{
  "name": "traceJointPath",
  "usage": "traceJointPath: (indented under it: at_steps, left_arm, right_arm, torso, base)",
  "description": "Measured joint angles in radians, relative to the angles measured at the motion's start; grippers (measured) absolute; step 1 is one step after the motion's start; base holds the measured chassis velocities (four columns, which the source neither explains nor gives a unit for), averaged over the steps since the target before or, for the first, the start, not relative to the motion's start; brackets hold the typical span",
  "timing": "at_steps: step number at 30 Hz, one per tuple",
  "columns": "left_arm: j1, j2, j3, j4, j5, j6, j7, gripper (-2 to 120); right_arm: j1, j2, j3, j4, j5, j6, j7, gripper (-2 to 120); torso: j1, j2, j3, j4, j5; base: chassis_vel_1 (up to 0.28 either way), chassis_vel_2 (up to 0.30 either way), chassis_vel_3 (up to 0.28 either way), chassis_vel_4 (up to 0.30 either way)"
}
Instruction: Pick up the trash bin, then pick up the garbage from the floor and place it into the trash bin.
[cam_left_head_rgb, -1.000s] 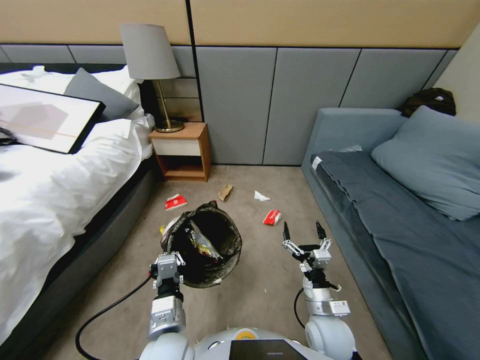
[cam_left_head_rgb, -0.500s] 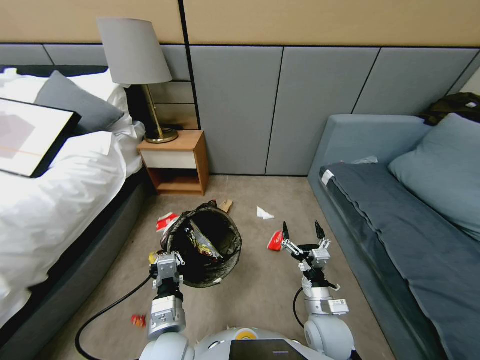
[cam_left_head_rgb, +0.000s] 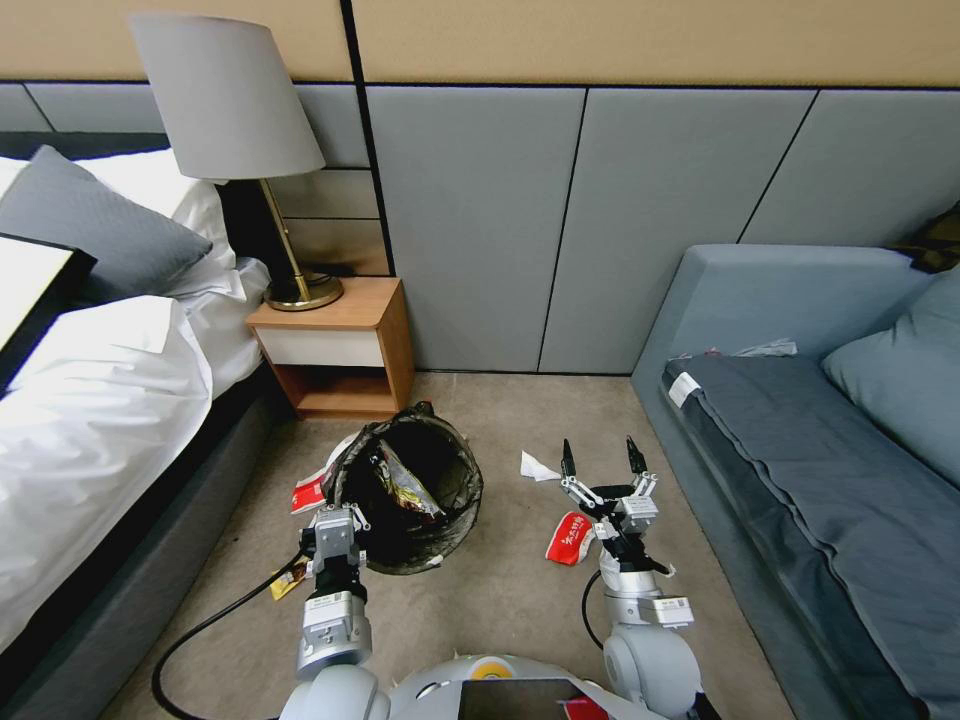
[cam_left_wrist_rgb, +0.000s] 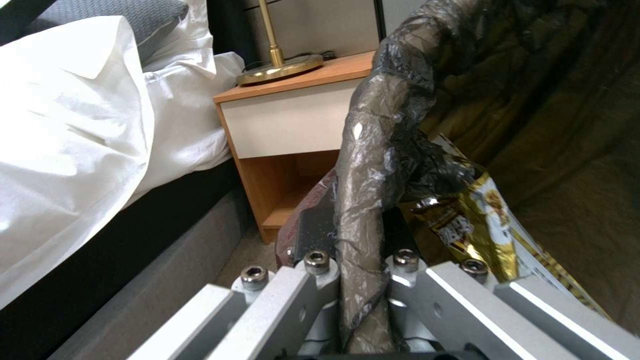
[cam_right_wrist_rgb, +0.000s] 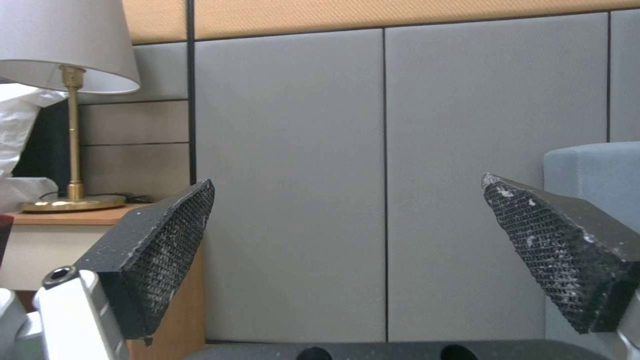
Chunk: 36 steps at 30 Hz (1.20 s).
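Bin held aloft, wrappers slide nearer

Bedside first: white bedding and the small wooden nightstand under the grey-shaded brass lamp. A red-and-white snack wrapper pokes out beside the small round bin with its black plastic bag liner, and a yellow scrap lies by the left arm. The left gripper is clamped on the bin's left rim; the left wrist view shows what the head camera can't, the liner-wrapped rim pinched between the metal fingers and a gold snack packet inside. Right of the bin, a crumpled white paper scrap and a red snack wrapper lie on the carpet, the wrapper just beside the right gripper, which is spread wide with nothing in it; its wrist view has both black ridged pads far apart against the grey wall panels. The grey sofa is at far right.

Since half a second ago the whole view has shifted: nightstand and litter sit closer, both arms posed as before.
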<state>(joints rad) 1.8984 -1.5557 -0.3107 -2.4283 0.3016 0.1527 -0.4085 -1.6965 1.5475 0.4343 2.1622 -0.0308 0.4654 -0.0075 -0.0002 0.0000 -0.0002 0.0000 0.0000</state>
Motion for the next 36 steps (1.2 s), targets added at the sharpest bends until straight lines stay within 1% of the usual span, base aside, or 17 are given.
traceJointPath:
  at_steps: [9, 12, 13, 15, 16, 20, 21, 23, 24, 26, 27, 29, 30, 32, 33, 34, 36]
  left_arm:
    - [0.001, 0.001, 0.002, 0.001, 0.004, 0.000, 0.000, 0]
    - [0.002, 0.001, 0.002, 0.001, 0.005, 0.000, 0.000, 0]
    - [0.002, 0.001, 0.002, 0.001, 0.005, 0.000, 0.000, 0]
    - [0.003, 0.001, 0.002, 0.000, 0.005, 0.000, -0.001, 0]
    - [0.003, 0.001, 0.002, 0.000, 0.005, 0.000, -0.001, 0]
    - [0.003, 0.002, 0.002, 0.000, 0.005, 0.000, -0.001, 0]
    - [0.003, 0.002, 0.002, 0.000, 0.005, 0.000, -0.001, 0]
    - [0.003, 0.004, 0.002, 0.000, 0.005, 0.000, -0.001, 0]
    - [0.003, 0.004, 0.002, 0.000, 0.005, 0.000, -0.001, 0]
    - [0.003, 0.007, 0.002, -0.001, 0.005, 0.000, -0.001, 0]
    - [0.003, 0.007, 0.002, -0.001, 0.005, 0.000, -0.001, 0]
    - [0.003, 0.009, 0.003, -0.003, 0.005, 0.000, -0.001, 0]
    - [0.003, 0.009, 0.003, -0.003, 0.005, 0.000, -0.001, 0]
    - [0.003, 0.010, 0.004, -0.003, 0.005, 0.000, -0.001, 0]
    - [0.003, 0.011, 0.005, -0.003, 0.005, 0.000, -0.001, 0]
    - [0.003, 0.011, 0.005, -0.003, 0.005, 0.000, -0.001, 0]
    - [0.003, 0.012, 0.007, -0.003, 0.005, 0.000, -0.001, 0]
  right_arm:
    - [0.011, -0.012, -0.008, -0.001, 0.000, -0.019, 0.004, 100]
    - [0.014, -0.036, -0.020, -0.001, -0.001, -0.057, 0.028, 100]
    - [0.014, -0.036, -0.020, -0.001, -0.001, -0.057, 0.028, 100]
    - [0.008, -0.064, -0.037, 0.002, -0.001, -0.112, 0.067, 100]
    - [0.008, -0.064, -0.037, 0.002, -0.001, -0.112, 0.067, 100]
    - [-0.004, -0.124, -0.075, 0.005, 0.030, -0.269, 0.160, 100]
    - [-0.004, -0.124, -0.075, 0.005, 0.030, -0.269, 0.160, 100]
    - [0.001, -0.153, -0.091, -0.003, 0.071, -0.395, 0.212, 100]
    - [0.001, -0.153, -0.091, -0.003, 0.071, -0.395, 0.212, 100]
    - [0.014, -0.177, -0.100, -0.019, 0.105, -0.513, 0.236, 100]
    - [0.014, -0.177, -0.100, -0.019, 0.105, -0.513, 0.236, 100]
    - [0.038, -0.202, -0.105, -0.035, 0.154, -0.632, 0.255, 100]
    - [0.038, -0.202, -0.105, -0.035, 0.154, -0.632, 0.255, 100]
    - [0.057, -0.218, -0.105, -0.050, 0.185, -0.690, 0.259, 100]
    - [0.081, -0.236, -0.105, -0.074, 0.225, -0.746, 0.264, 100]
    - [0.081, -0.236, -0.105, -0.074, 0.225, -0.746, 0.264, 100]
    - [0.102, -0.260, -0.108, -0.110, 0.282, -0.802, 0.267, 100]
  torso:
    - [0.000, 0.000, 0.000, 0.0000, 0.0001]
    - [0.000, 0.000, 0.000, 0.0000, 0.0000]
    - [0.000, 0.000, 0.000, 0.0000, 0.0000]
    - [0.000, 0.000, 0.000, 0.0000, 0.0001]
    - [0.000, 0.000, 0.000, 0.0000, 0.0001]
    - [0.000, 0.000, 0.000, -0.0001, 0.0000]
    - [0.000, 0.000, 0.000, -0.0001, 0.0000]
    - [0.000, 0.000, 0.000, -0.0001, 0.0000]
    - [0.000, 0.000, 0.000, -0.0001, 0.0000]
    - [0.000, 0.000, 0.000, 0.0000, 0.0001]
    - [0.000, 0.000, 0.000, 0.0000, 0.0001]
    - [0.000, 0.000, 0.000, -0.0001, 0.0001]
    - [0.000, 0.000, 0.000, -0.0001, 0.0001]
    - [0.000, 0.000, 0.000, -0.0001, 0.0000]
    - [0.000, 0.000, 0.000, 0.0001, 0.0001]
    - [0.000, 0.000, 0.000, 0.0001, 0.0001]
    - [0.000, 0.000, 0.000, 0.0000, 0.0001]
  base:
    - [0.000, 0.000, 0.000, 0.000]
    - [0.000, 0.000, 0.000, 0.000]
    - [0.000, 0.000, 0.000, 0.000]
    - [0.000, 0.000, 0.000, 0.000]
    - [0.000, 0.000, 0.000, 0.000]
    - [0.000, 0.000, 0.000, 0.000]
    - [0.000, 0.000, 0.000, 0.000]
    - [0.000, 0.000, 0.000, 0.000]
    - [0.000, 0.000, 0.000, 0.000]
    - [0.000, 0.000, 0.000, 0.000]
    - [0.000, 0.000, 0.000, 0.000]
    - [0.000, 0.000, 0.000, 0.000]
    - [0.000, 0.000, 0.000, 0.000]
    - [0.000, 0.000, 0.000, 0.000]
    - [0.000, 0.000, 0.000, 0.000]
    - [0.000, 0.000, 0.000, 0.000]
    - [0.000, 0.000, 0.000, 0.000]
